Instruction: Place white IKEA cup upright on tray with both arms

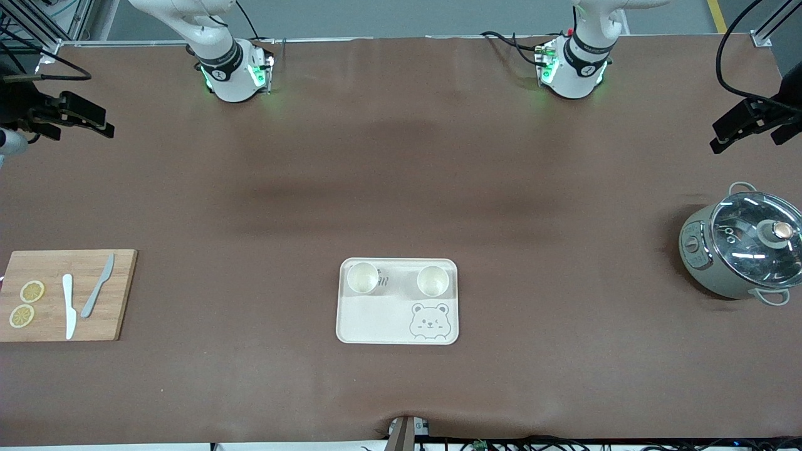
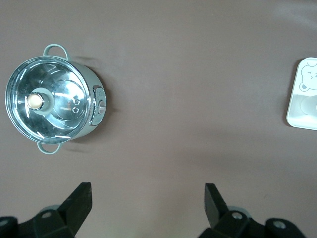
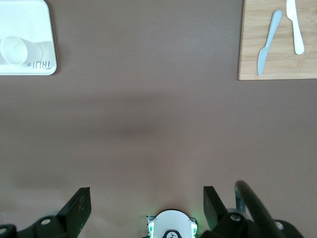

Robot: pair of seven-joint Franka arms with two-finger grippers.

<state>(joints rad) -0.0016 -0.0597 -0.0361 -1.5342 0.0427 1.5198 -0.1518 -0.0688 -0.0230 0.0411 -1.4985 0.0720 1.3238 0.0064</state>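
Note:
The cream tray (image 1: 376, 319) with the grey bear face lies on the brown table near the front camera. Two white cups stand upright on it, one (image 1: 363, 277) toward the right arm's end, one (image 1: 432, 280) toward the left arm's end. My left gripper (image 2: 147, 187) is open and empty, high over bare table between the pot and the tray (image 2: 299, 111). My right gripper (image 3: 146, 190) is open and empty, high over the table by its own base; the tray (image 3: 20, 15) and one cup (image 3: 14, 49) show there. Both grippers show in the front view.
A grey pot with a glass lid (image 1: 742, 250) stands at the left arm's end and shows in the left wrist view (image 2: 52, 99). A wooden cutting board (image 1: 122, 313) with two knives and lemon slices lies at the right arm's end and shows in the right wrist view (image 3: 252, 39).

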